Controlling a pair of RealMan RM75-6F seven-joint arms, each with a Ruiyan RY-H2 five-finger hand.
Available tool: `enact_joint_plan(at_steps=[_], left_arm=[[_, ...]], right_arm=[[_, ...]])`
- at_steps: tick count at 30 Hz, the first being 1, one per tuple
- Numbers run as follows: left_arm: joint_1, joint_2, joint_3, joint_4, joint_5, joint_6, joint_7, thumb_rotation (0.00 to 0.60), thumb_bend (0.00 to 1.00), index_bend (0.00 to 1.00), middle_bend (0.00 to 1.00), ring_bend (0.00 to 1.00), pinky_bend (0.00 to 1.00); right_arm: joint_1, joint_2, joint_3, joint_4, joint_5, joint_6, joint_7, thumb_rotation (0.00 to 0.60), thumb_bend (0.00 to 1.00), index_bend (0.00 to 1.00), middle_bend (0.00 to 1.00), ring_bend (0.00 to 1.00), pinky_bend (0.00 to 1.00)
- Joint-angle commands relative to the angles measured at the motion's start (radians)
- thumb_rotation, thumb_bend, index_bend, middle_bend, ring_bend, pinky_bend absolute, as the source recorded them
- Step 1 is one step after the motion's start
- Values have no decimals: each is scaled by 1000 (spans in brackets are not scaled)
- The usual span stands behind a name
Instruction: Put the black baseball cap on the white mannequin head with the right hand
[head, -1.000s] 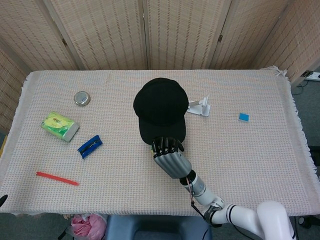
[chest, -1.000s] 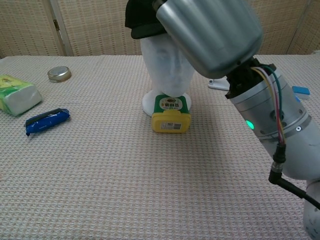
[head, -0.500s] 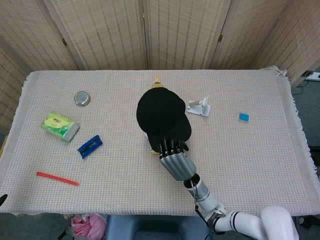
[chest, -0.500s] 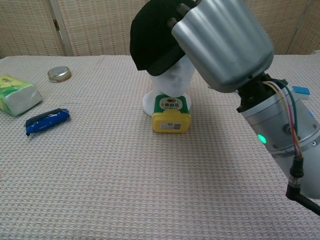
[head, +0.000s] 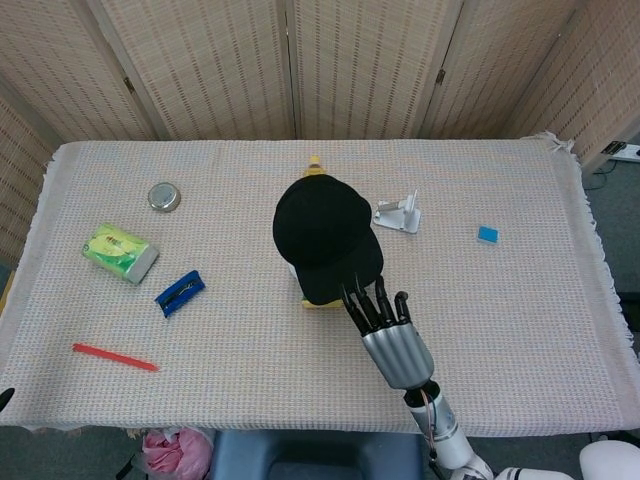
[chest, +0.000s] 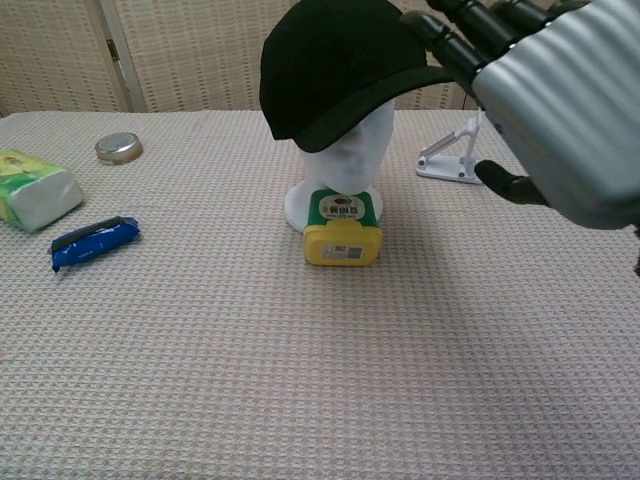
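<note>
Your right hand (head: 392, 335) has let go of the black baseball cap (head: 324, 237) and pulled back toward you since half a second ago; then its fingers were curled on the brim, now they are spread and straight, holding nothing, at about 5 o'clock from the cap in the head view. In the chest view the right hand (chest: 560, 110) fills the upper right corner, its dark fingertips (chest: 455, 45) just beside the brim, and whether they touch it you cannot tell. Your left hand shows only as a dark fingertip at the left edge of the head view.

The cap (chest: 340, 65) sits on the white mannequin head (chest: 352, 150), brim tilted down over the face, where it was half a second ago. Right in front of the mannequin's base stands a yellow container with a green label (chest: 342, 228), touching or nearly touching it.

On the worktop (head: 520, 330), working away from you: a red stick (head: 114, 357) at 8 o'clock from the cap, a blue packet (head: 180, 292) beyond it, then a green and white tissue pack (head: 120, 252) at 9 o'clock. Further back lie a round metal tin (head: 164, 196) at 10 o'clock, a white stand (head: 399, 214) just at 2 o'clock, and a small blue block (head: 487, 234) well out at 3 o'clock. None of these has shifted.
</note>
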Motion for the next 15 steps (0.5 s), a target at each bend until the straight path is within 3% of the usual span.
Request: enact_joint_plan(at_steps=[1,4,7,11,15], left_arm=[[1,-3,0,-10,7,5,27,600,253,0,0,0,170],[0,-9,0,-22,12,1,70,600,253,0,0,0,170],[-4,-14,3,-41,13,-14,119,600,253,0,0,0,170],[-1,-31,-4,-66,17,-7,204,600,253,0,0,0,170],[3,-51,-2,-89,31,-1,295,600,253,0,0,0,170]], right_arm=[[-109,119,-63,-151,69,61,143,600,143,3,55,172,393],[-155,217,-94,-234,136,57,293,600,143,3,33,121,297],[-185,304,-120,-247,167,50,477,600,143,3,14,90,230],[-226,379,-154,-176,156,69,749,600,143,3,0,58,150],[-252,435,-169,-97,148,77,915,600,143,2,0,46,124]])
